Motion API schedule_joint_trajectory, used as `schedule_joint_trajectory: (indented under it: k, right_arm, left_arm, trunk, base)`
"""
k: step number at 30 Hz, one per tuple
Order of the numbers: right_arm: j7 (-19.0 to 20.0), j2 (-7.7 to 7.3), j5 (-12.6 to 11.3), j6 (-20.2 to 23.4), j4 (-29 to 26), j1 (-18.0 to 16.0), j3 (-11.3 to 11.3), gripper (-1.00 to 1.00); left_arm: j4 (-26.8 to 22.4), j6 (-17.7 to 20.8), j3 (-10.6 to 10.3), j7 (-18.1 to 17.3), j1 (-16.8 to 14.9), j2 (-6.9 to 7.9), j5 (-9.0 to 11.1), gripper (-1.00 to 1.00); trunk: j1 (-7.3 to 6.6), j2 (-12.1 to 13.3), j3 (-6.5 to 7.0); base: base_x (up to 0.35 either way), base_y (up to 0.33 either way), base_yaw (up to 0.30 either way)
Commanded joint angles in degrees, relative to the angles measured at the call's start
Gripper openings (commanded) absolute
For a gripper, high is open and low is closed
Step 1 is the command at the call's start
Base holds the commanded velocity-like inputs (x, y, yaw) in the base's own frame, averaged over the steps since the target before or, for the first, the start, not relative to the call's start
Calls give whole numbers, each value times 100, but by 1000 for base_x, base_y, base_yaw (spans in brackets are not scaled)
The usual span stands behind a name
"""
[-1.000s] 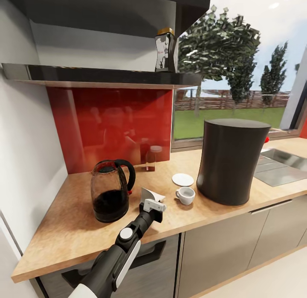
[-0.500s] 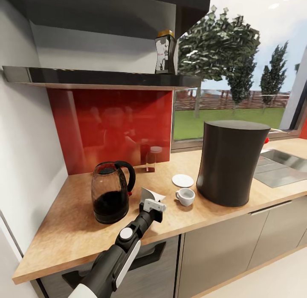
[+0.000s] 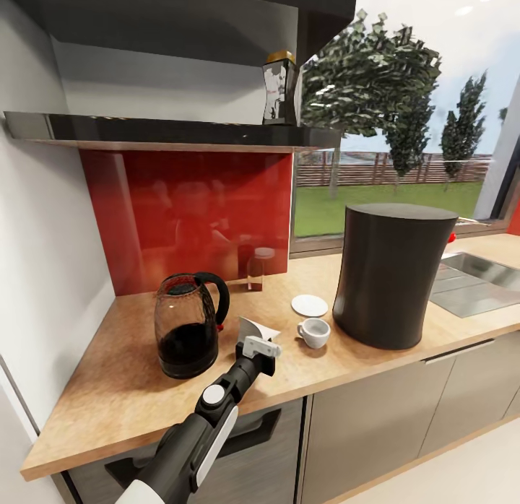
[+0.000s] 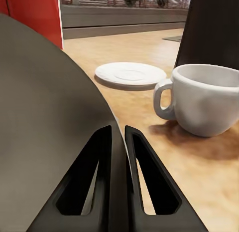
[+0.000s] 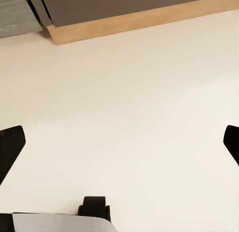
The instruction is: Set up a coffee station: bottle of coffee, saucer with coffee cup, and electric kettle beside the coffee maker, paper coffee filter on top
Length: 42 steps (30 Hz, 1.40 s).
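1 cup (image 3: 314, 331), 1 saucer (image 3: 309, 304), 1 kettle (image 3: 186, 333).

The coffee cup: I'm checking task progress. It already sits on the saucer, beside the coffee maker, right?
Not yet. The head view shows the coffee cup standing on the bare countertop, apart from the saucer behind it. It is beside the coffee maker.

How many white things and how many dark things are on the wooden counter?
White: 2 (saucer, coffee cup)
Dark: 2 (kettle, coffee maker)
Total: 4
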Motion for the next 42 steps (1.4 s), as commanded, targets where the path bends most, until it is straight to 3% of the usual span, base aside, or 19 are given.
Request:
schedule_joint_trajectory:
  k: [1,42]
  right_arm:
    - [-1,-4,18,-15,3,-3,4,100]
    - [-1,-5,18,-16,3,-2,4,100]
  left_arm:
    - [-5,17,2,-16,-3,-1,27,-100]
    - [-13,15,9,-16,-3,-1,28,-100]
  trunk:
    - [0,-4,-7]
    - [0,-4,-7]
  base:
    - [0,0,0]
    - [-70,-14,0]
